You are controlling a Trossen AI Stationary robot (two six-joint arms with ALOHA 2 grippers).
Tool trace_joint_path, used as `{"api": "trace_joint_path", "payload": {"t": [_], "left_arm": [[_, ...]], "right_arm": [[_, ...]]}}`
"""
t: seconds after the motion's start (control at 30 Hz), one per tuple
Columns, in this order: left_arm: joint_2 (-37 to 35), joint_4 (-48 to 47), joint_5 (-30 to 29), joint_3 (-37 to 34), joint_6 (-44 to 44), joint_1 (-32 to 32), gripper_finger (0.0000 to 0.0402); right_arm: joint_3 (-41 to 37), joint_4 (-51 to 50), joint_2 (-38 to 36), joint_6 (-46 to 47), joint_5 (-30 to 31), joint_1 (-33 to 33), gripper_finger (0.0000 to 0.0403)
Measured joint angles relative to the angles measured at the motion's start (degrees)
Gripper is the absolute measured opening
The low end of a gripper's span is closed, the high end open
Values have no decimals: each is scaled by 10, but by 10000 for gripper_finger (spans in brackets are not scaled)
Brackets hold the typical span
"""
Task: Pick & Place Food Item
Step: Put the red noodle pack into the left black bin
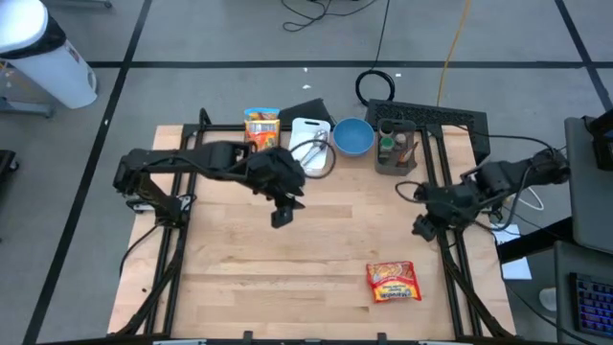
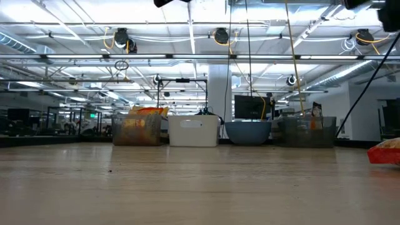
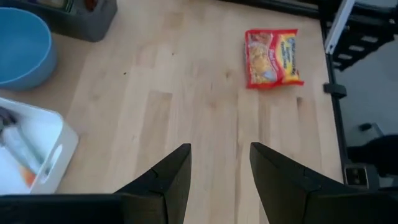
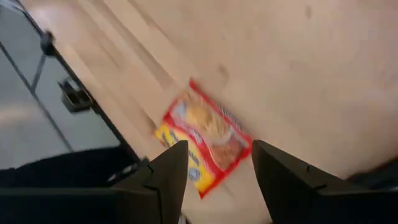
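Food item: the noodle packet, red and yellow, lies flat on the table near its front right corner, touched by nothing. In the low view only one end of it shows, cut off by the picture's right edge.
My left gripper: it hangs above the middle of the table, well apart from the packet. My left wrist view shows my two fingers parted with bare wood between them and nothing held; the packet lies far ahead of them.
My right gripper: it sits over the table's right edge, up from the packet and not touching it. In my right wrist view the fingers stand apart and empty, with the packet seen through the gap, blurred; I cannot read its print.
Back row: a snack bag, a white bin, a blue bowl and a dark organizer stand along the far edge.
Hard to make out: what lies in the white bin; from above I see only a metal loop or utensil across it, and my left arm covers part of it. The organizer's contents are too small to name.
Hidden: in the low view my left gripper is out of sight above the frame; my right gripper's fingers show at the top right corner.
Cut off: the bowl and bin in my left wrist view run off the picture's edge.
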Motion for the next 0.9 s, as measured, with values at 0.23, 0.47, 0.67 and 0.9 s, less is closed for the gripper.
{"api": "trace_joint_path", "payload": {"t": [0.23,0.47,0.67,0.9], "left_arm": [[49,68,-16,0,-51,-33,170],[103,142,-7,0,-128,-58,170],[119,185,5,0,-187,-80,170],[119,230,-9,0,-206,-98,170]], "right_arm": [[-115,105,-44,82,-79,60,171],[-250,247,-124,205,-86,186,171],[-317,264,-185,331,21,329,171],[-396,364,-165,447,123,433,171]]}}
